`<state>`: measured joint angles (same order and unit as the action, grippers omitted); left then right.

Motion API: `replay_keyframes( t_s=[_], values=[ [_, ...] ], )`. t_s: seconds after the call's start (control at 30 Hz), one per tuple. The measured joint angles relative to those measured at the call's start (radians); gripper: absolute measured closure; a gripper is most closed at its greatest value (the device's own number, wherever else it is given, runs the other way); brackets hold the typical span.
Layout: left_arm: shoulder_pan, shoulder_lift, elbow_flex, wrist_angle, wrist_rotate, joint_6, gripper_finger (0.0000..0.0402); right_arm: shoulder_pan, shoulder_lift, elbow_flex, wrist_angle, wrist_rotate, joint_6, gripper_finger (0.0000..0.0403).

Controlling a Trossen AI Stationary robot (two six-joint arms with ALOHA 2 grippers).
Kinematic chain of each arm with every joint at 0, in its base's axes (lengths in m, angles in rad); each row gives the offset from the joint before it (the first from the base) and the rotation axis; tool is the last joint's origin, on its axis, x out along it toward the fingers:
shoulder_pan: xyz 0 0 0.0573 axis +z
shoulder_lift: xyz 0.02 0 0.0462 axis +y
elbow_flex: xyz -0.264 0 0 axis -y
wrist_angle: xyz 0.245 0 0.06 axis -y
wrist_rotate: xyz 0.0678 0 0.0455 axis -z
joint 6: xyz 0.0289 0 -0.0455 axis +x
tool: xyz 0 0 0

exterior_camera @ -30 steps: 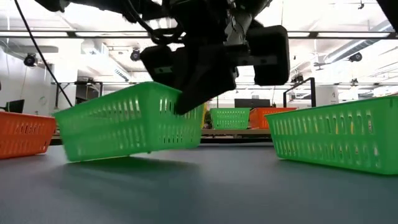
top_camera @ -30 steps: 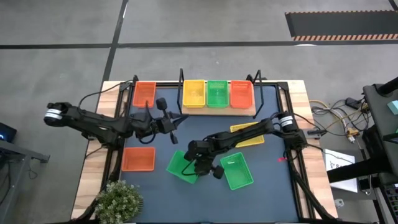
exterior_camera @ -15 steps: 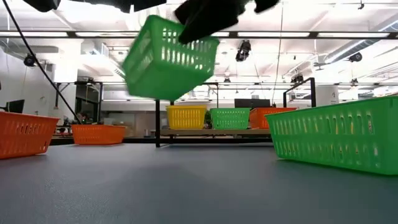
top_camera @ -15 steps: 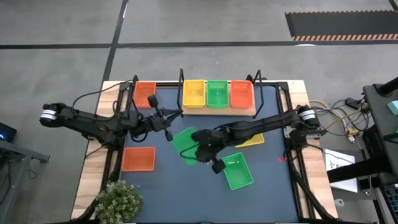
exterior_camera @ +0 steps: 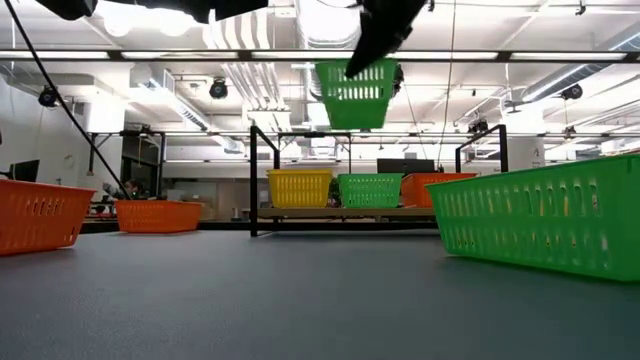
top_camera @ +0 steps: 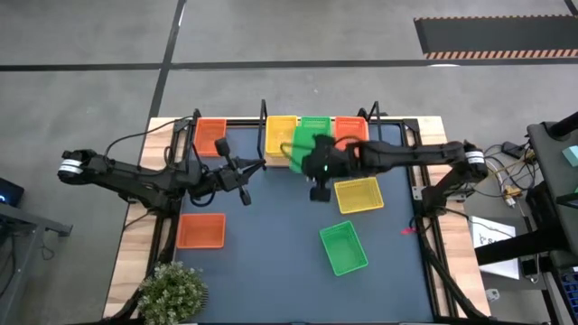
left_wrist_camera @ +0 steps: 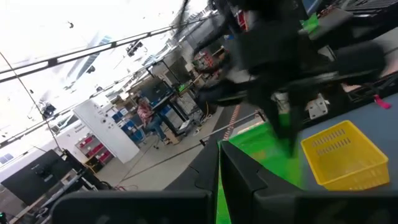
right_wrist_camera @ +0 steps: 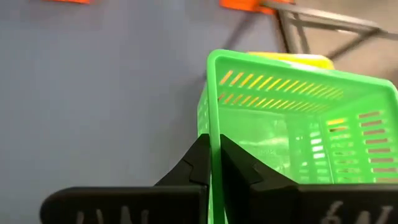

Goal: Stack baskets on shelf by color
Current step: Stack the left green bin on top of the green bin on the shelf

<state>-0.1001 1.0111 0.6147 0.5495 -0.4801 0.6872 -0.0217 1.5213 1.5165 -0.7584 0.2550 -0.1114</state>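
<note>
A green mesh basket with slotted walls is held up in the air by its rim, pinched in the right gripper, around 12 o'clock above the shelf. Left gripper is closed, nothing held.
</note>
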Motion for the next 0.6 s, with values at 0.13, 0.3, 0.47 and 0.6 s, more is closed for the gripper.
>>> replay_keyframes(
  t_s=[0.13, 0.3, 0.47, 0.6],
  values=[
    [0.000, 0.000, 0.000, 0.000, 0.000, 0.000, 0.0402, -0.084, 0.000, -0.014, 0.001, -0.011, -0.074, 0.0392],
    [0.000, 0.000, 0.000, -0.010, 0.000, 0.000, 0.0402, -0.195, 0.011, -0.070, 0.075, -0.121, -0.136, 0.0392],
    [0.000, 0.000, 0.000, -0.012, 0.000, 0.001, 0.0402, -0.280, 0.008, -0.154, 0.157, -0.185, -0.211, 0.0392],
    [0.000, 0.000, 0.000, -0.012, 0.000, 0.001, 0.0402, -0.331, 0.006, -0.216, 0.227, -0.232, -0.286, 0.0392]
  ],
)
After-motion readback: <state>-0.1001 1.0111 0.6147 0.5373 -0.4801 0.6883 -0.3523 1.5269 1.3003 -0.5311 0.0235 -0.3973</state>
